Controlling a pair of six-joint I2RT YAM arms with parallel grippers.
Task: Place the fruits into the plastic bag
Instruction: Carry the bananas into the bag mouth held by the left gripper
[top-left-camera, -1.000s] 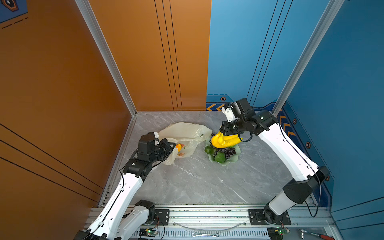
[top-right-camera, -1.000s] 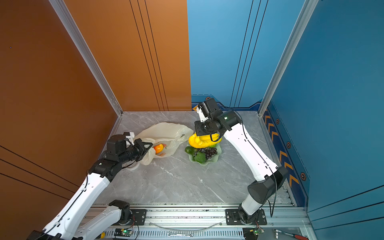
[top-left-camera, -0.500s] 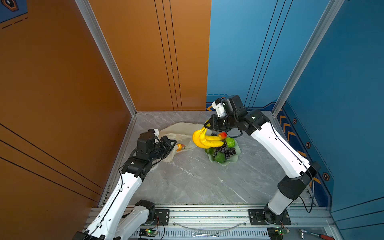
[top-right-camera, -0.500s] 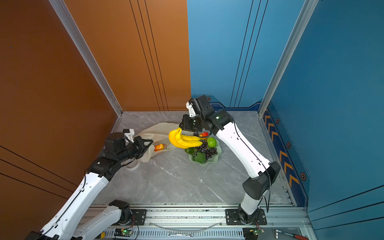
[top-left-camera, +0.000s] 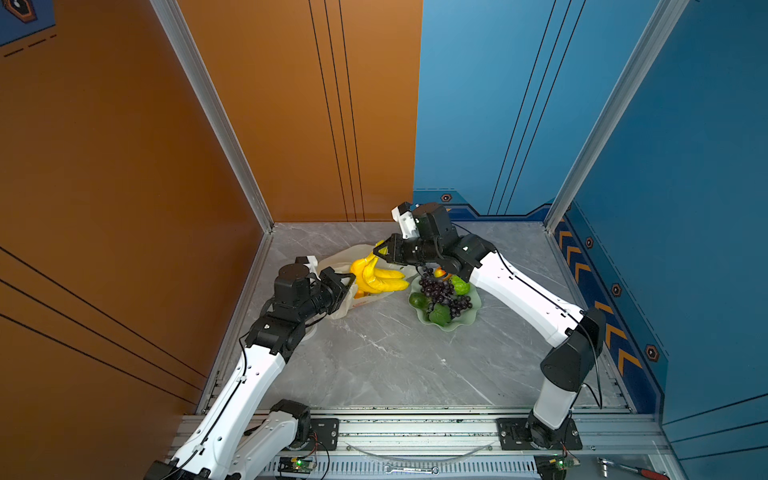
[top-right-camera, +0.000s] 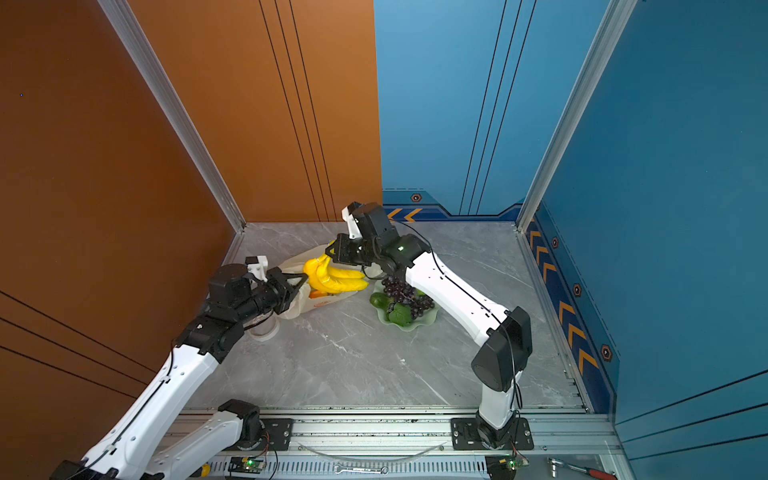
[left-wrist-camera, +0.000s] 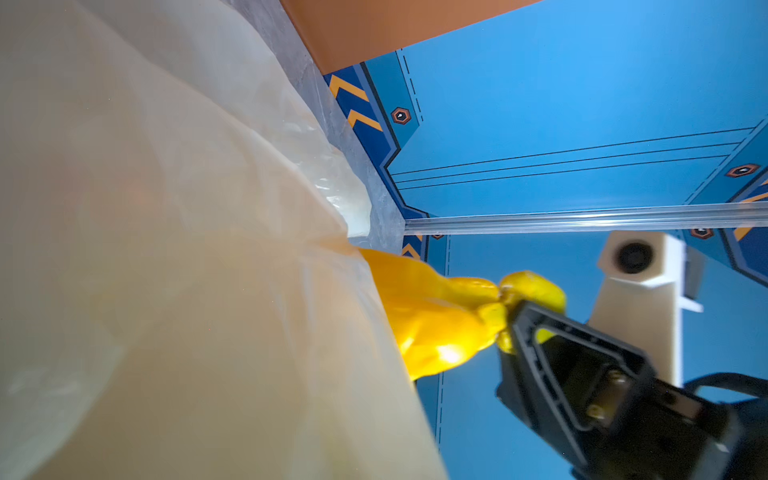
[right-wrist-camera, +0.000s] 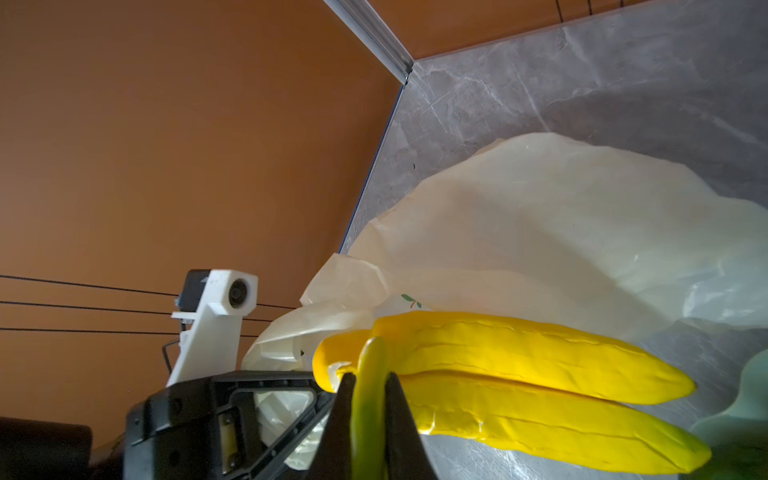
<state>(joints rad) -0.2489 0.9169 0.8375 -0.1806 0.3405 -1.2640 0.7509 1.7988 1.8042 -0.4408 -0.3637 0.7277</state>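
Front edge: an aluminium rail (top-left-camera: 415, 428) carries both arm bases; a wrench (top-left-camera: 411, 470) and a red-handled driver (top-left-camera: 631, 470) lie before it.
Worktop: grey stone with white veins (top-left-camera: 395, 361), bare in its near half.
Left tool: the left tool (top-left-camera: 351, 284) is closed on the near edge of the plastic bag (top-left-camera: 337, 258) and holds this edge lifted off the worktop.
Bag: cream and crinkly, it lies toward the far-left corner; the rest of it rests flat on the stone.
Bananas: the yellow banana bunch (top-left-camera: 380, 278) hangs just over the bag's raised edge, between the two tools.
Right tool: the right tool (right-wrist-camera: 370, 399) is narrow and pinches the greenish stem of the bunch.
Dish: the pale green dish (top-left-camera: 453, 326) stands just right of the bag and holds dark grapes (top-left-camera: 440, 291), round green fruits (top-left-camera: 417, 300) and a red-yellow piece (top-left-camera: 439, 273).
Room: an orange wall (top-left-camera: 291, 104) is at the left and back, a blue wall (top-left-camera: 478, 104) at the back and right, with aluminium posts (top-left-camera: 216, 124) in the corners.
Skirting: a dark blue band with orange chevrons (top-left-camera: 582, 266) runs along the foot of the blue wall.
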